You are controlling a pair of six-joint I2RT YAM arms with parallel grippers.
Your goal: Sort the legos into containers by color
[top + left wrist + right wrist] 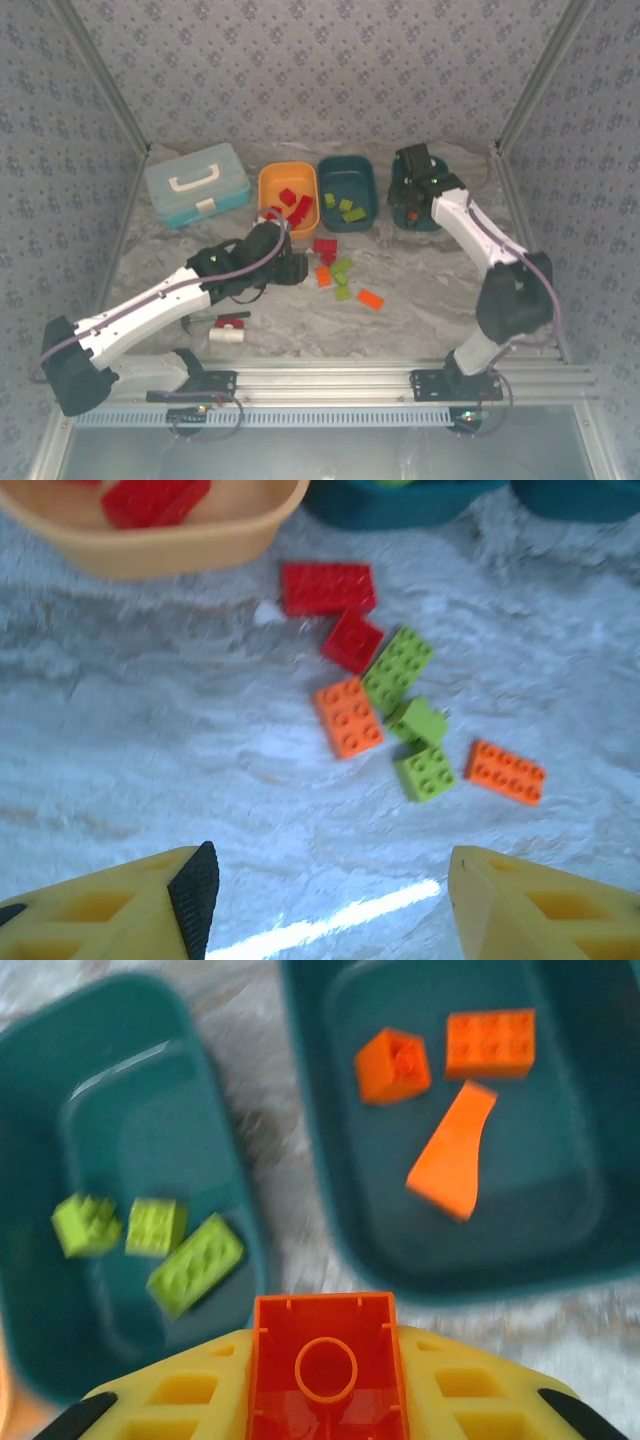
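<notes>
top view: a scatter of loose bricks (pixel 340 270) lies mid-frame on the marbled table (pixel 430 320), just below the orange tub (pixel 275 178) holding reds and the middle teal tub (pixel 345 178) holding greens. my left hand (pixel 295 268) hangs just left of the scatter. my right hand (pixel 415 185) is over the far-right teal tub (pixel 402 215). a light blue case (pixel 197 183) sits upper left and a red-handled tool (pixel 228 328) lower left, both well apart from the bricks and blocking nothing.

left wrist view: the left hand (pixel 325 920) is open and empty, fingers spread at the bottom edge. seven red, orange and green bricks crowd mid-frame, several touching. the lone orange one (pixel 506 772) at right looks the cleanest pick. i judge them light, rigid and slick, best pinched across the flat sides.

right wrist view: the right hand (pixel 322 1415) is closed on an orange brick (pixel 325 1355), above the teal tub with three orange pieces at upper right.
</notes>
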